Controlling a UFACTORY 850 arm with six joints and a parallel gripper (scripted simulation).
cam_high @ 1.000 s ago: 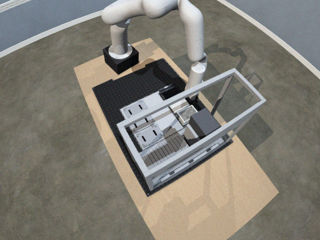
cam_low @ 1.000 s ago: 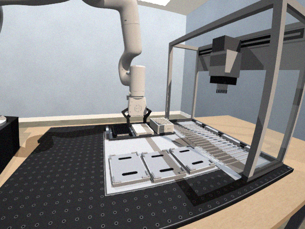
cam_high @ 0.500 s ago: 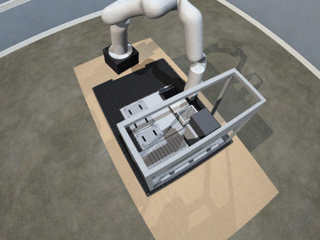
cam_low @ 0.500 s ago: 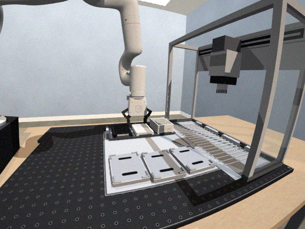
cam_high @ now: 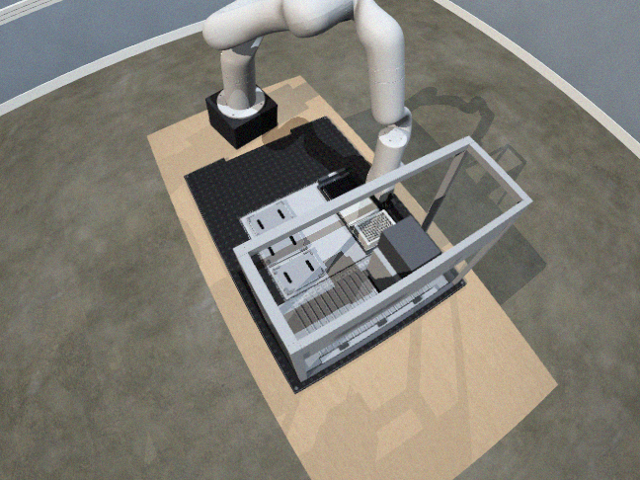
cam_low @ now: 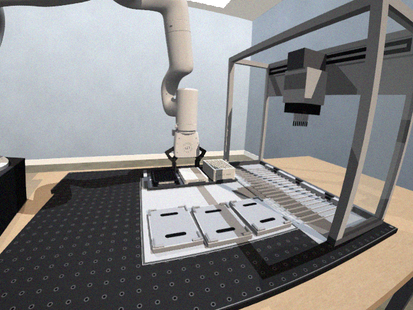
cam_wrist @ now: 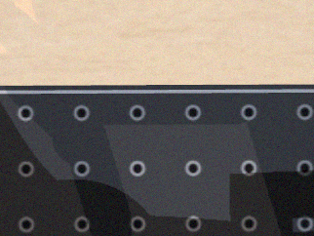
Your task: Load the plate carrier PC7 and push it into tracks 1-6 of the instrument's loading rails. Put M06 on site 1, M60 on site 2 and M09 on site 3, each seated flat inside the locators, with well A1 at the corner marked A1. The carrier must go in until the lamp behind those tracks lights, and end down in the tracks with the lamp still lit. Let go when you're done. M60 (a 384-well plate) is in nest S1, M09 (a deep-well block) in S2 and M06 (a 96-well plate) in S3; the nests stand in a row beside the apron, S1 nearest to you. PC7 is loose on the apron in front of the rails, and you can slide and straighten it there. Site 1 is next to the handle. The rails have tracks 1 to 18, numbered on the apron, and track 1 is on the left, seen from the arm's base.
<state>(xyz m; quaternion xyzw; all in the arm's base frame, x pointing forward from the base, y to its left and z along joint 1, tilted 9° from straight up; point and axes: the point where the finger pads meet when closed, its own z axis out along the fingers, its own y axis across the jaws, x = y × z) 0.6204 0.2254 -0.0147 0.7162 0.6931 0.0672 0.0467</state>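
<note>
The plate carrier PC7 point(cam_low: 218, 225) lies on the light apron with its three sites filled, in front of the rails; it also shows in the top view point(cam_high: 286, 248). Three nests stand in a row in front of it. The carrier holds a dark plate point(cam_low: 163, 177) nearest the arm's base, a flat white plate point(cam_low: 191, 175) in the middle, and a taller white block with a grid of wells point(cam_low: 218, 168) at the far end. My gripper point(cam_low: 185, 164) is open and empty, pointing down, low behind the flat white plate. The wrist view shows only perforated black board and wood, with no fingers.
The loading rails point(cam_low: 287, 196) run under a grey frame point(cam_low: 363, 126). A dark pipetting head point(cam_low: 303, 87) hangs inside it. The arm's black base block point(cam_high: 241, 116) stands at the board's far end. The black perforated board point(cam_wrist: 156, 166) ends at a wooden table edge.
</note>
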